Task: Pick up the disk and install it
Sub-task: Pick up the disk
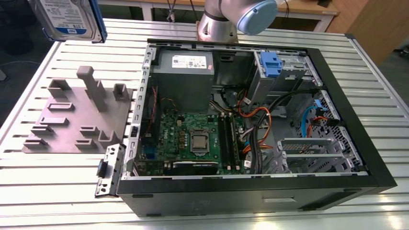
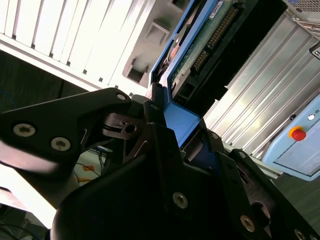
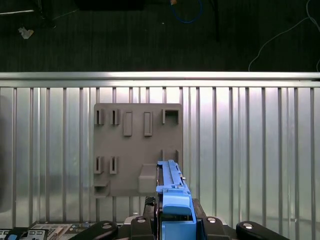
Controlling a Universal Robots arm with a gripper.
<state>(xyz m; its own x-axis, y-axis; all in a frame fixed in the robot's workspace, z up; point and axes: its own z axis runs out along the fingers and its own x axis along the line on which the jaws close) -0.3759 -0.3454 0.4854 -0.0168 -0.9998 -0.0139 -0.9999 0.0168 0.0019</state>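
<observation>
Gripper [image 3: 175,221] is clamped on the disk [image 1: 67,17], held up over the fixture [image 1: 70,110]. Pickup looks done, install isn't; the case [image 1: 243,191] is off to one side.

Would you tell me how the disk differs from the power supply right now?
The disk hangs clamped in the gripper outside the case; the power supply sits inside it. The disk has a blue bracket and white-and-blue label; the power supply is grey with a white sticker. Both are rectangular.
</observation>
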